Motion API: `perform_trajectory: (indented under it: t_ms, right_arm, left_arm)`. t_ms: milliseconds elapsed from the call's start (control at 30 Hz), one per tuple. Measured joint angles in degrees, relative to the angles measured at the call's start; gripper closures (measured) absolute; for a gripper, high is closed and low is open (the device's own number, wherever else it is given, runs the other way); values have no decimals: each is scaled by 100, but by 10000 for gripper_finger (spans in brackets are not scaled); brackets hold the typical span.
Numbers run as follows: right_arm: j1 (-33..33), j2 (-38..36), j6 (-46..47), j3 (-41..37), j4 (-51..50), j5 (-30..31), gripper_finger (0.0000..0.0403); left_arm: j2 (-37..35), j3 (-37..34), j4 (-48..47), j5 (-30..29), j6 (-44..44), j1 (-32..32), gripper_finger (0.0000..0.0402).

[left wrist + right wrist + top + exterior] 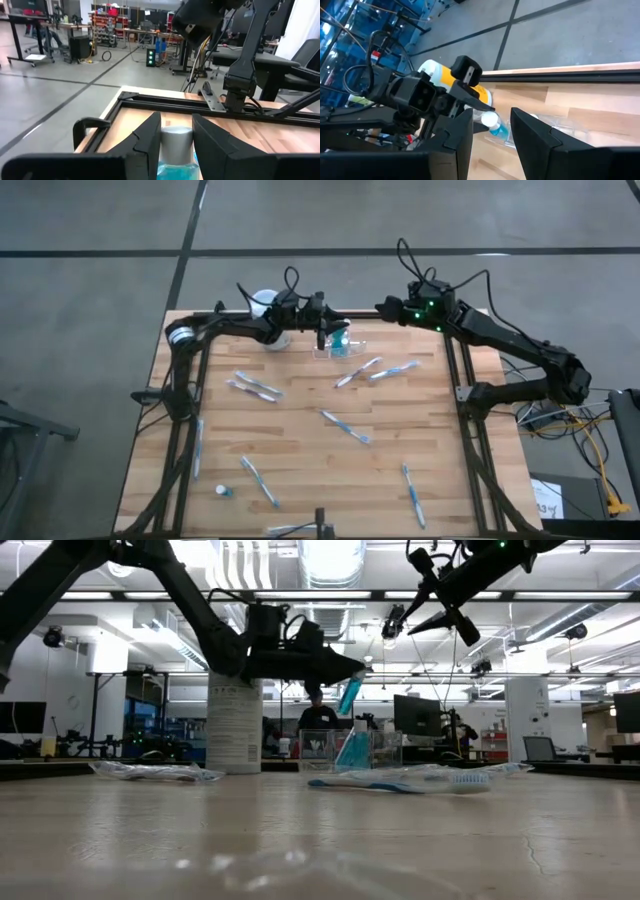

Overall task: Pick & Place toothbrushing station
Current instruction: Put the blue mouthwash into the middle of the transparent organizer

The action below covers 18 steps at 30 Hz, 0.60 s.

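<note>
My left gripper (322, 330) pinches a blue bottle (341, 339) just above the clear holder (340, 350); tilted, it could catch the holder's rim. My right gripper (384, 308) hangs spread nearby, empty.

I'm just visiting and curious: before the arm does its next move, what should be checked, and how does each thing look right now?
1. Left hand grips the blue bottle by its cap: ok.
2. Bottle hangs over the clear holder: ok.
3. Bottle upright: not ok, tilted.
4. Right hand stays clear of the holder, raised, empty: ok.
5. White cylinder stands apart from the holder: ok.
6. Room left inside the holder: cannot tell.
</note>
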Motion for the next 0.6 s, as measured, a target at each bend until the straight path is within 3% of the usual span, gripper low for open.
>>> perform_trajectory:
  t_ms: [600]
  right_arm:
    - [19,21,-202,13,4,0,275]
  left_arm:
    - [445,-39,-53,6,-366,2,298]
